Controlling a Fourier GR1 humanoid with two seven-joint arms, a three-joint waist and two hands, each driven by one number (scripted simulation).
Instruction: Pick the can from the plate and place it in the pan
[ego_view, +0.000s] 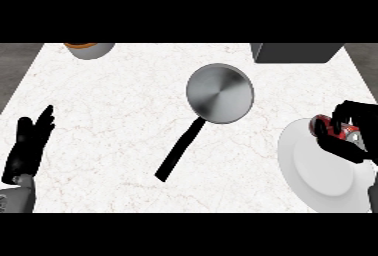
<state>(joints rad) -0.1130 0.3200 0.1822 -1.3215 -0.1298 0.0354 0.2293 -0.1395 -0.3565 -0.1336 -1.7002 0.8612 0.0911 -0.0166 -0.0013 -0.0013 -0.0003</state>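
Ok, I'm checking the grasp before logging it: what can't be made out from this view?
- Can: mostly hidden by the right hand curled round it; whether it is lifted off the plate cannot be told.
- Plate: right side cut off by the picture's edge.
- Bowl at the top left: cut off by the top band; contents unclear.
- Dark box at the top right: cut off likewise; what it is cannot be told.
- Left hand: forearm cut off below.

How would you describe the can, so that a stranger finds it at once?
Look at the white plate by the counter's right edge. At its upper rim the right hand curls round the can. It is the only red thing there.
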